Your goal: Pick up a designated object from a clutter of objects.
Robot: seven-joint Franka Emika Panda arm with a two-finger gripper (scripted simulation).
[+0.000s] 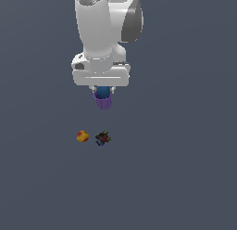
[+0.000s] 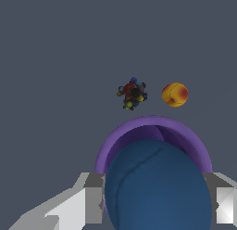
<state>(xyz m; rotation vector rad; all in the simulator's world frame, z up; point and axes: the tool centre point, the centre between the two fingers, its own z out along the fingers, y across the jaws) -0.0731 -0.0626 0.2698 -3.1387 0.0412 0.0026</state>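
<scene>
Plain grey floor; end effector [image 1: 102, 91] pinching purple cup [image 1: 103, 101] at blue ball [image 1: 102, 92], apparently lifted above orange ball [image 1: 82, 137].

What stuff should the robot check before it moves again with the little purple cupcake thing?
1. Gripper shut on the purple cup: ok.
2. Blue ball sitting on top of the cup: ok.
3. Cup lifted away from the orange-yellow ball and the dark lumpy object: ok.
4. Those two left lying on the floor, close together: ok.
5. Grip firm enough not to slip: cannot tell.
</scene>
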